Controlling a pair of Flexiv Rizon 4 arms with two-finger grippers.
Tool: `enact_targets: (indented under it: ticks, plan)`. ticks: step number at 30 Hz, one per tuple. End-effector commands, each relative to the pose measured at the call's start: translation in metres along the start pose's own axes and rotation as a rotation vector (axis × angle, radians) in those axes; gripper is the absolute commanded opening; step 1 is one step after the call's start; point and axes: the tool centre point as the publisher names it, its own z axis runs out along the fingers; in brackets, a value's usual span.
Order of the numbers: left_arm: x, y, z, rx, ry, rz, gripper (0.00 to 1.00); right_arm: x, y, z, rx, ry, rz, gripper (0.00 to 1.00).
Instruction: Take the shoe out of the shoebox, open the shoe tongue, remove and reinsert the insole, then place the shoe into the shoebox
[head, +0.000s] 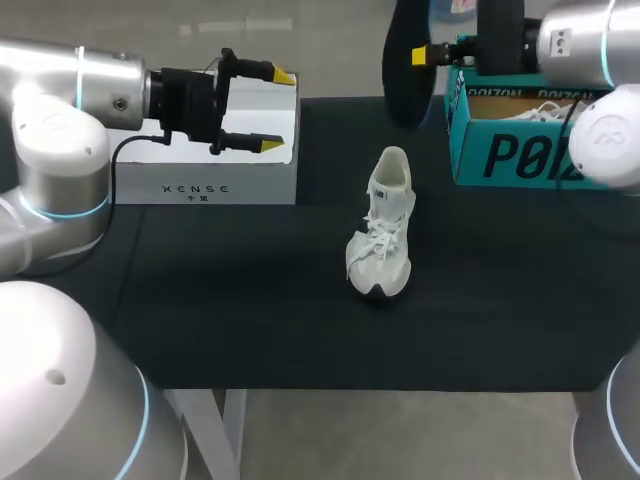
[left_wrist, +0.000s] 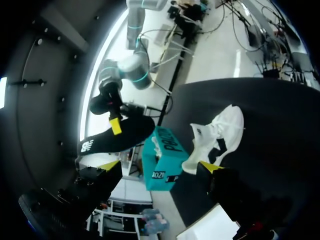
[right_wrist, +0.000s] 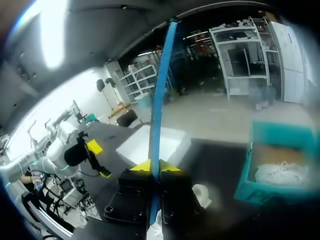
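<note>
**A:** Hanging off the far edge of the bench (head: 250, 300), that insole (head: 402, 80) bothers me. The right hand (right_wrist: 156, 166) is clamped on it, both yellow tips pressed against its faces, and most of its length dangles free just beside the shoebox (head: 500, 155).

**B:** So it may flop?

**A:** I'd expect so. It looks thin and bendy. If it is pushed toe-first into the shoe (head: 383, 230), the free end could fold at the collar or bunch under the tongue instead of lying flat.

**B:** And the shoe itself?

**A:** It stands on its sole mid-bench, with nothing touching it. The left hand (head: 275, 110) is spread apart and empty, over the white box (head: 200, 185), well apart from the shoe. With nothing bracing it, a push from the insole would likely slide or tip it.

**B:** Anything else?

**A:** Swinging down, the insole could snag the shoebox wall, or twist in that narrow grip.
</note>
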Motion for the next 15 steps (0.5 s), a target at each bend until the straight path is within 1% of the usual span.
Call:
enact_targets:
  ticks: [1,3,4,5,7,8,11,14,15]
  plan:
    - [0.0,-0.001,-0.001,-0.001,0.003,0.0,1.0,-0.003,-0.005,0.012,0.028,-0.052,-0.017,0.0]
    - [0.0,-0.001,-0.001,-0.001,0.003,0.0,1.0,-0.016,-0.012,0.022,0.044,-0.044,0.031,0.0]
    - [0.0,-0.001,-0.001,-0.001,0.003,0.0,1.0,-0.026,-0.014,0.026,0.024,-0.008,0.086,0.0]
    - [0.0,-0.001,-0.001,-0.001,0.003,0.0,1.0,-0.032,-0.016,0.029,0.024,-0.004,0.099,0.0]
    - [0.0,-0.001,-0.001,-0.001,0.003,0.0,1.0,-0.041,-0.018,0.033,0.019,0.005,0.091,0.0]
    - [0.0,-0.001,-0.001,-0.001,0.003,0.0,1.0,-0.047,-0.018,0.036,-0.003,0.045,0.112,0.0]
    - [0.0,-0.001,-0.001,-0.001,0.003,0.0,1.0,-0.057,-0.021,0.044,-0.04,0.087,0.073,0.0]
    - [0.0,-0.001,-0.001,-0.001,0.003,0.0,1.0,-0.067,-0.024,0.051,-0.047,0.128,0.06,0.0]
    - [0.0,-0.001,-0.001,-0.001,0.003,0.0,1.0,-0.071,-0.027,0.054,-0.018,0.126,0.049,0.0]
